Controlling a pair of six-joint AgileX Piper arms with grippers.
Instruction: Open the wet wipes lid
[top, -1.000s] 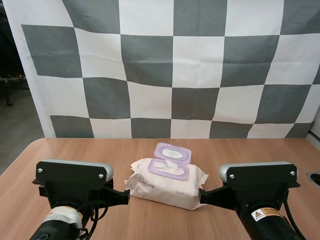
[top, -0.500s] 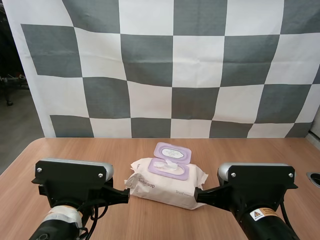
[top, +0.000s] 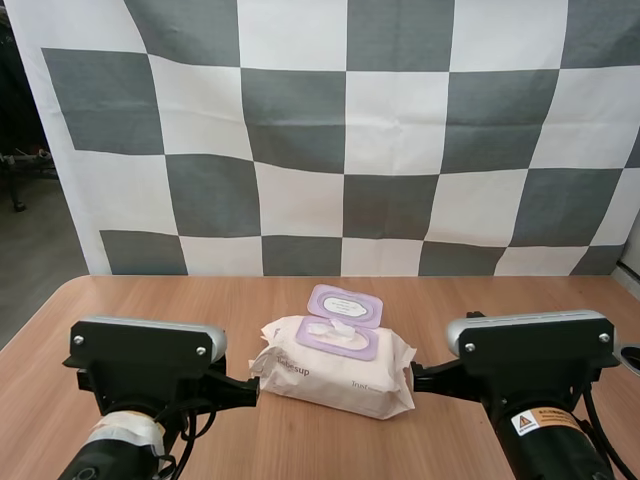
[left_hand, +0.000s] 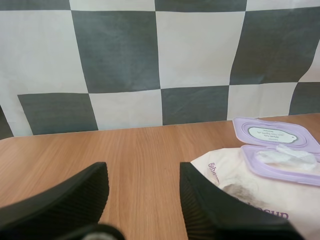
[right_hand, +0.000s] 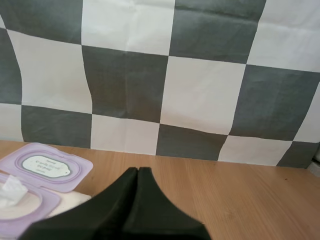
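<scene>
Your right end effector (right_hand: 138, 171) backs off the pack (top: 335, 372), closed empty; left end effector (left_hand: 143, 175) wide beside it. The lid (top: 346, 305) is up: finish by retracting.

Bright, even, diffuse light from above over wooden table (top: 150, 300); no glare on wood. Thin soft shadow along near edge of wet wipes pack (top: 340, 378). Raised lid (top: 346, 305) evenly lit, slight sheen. Ribs of left gripper (left_hand: 142, 172), fingers apart, faintly catch light; right gripper (right_hand: 138, 175), fingers pressed together, near-black wedge without detail.
</scene>
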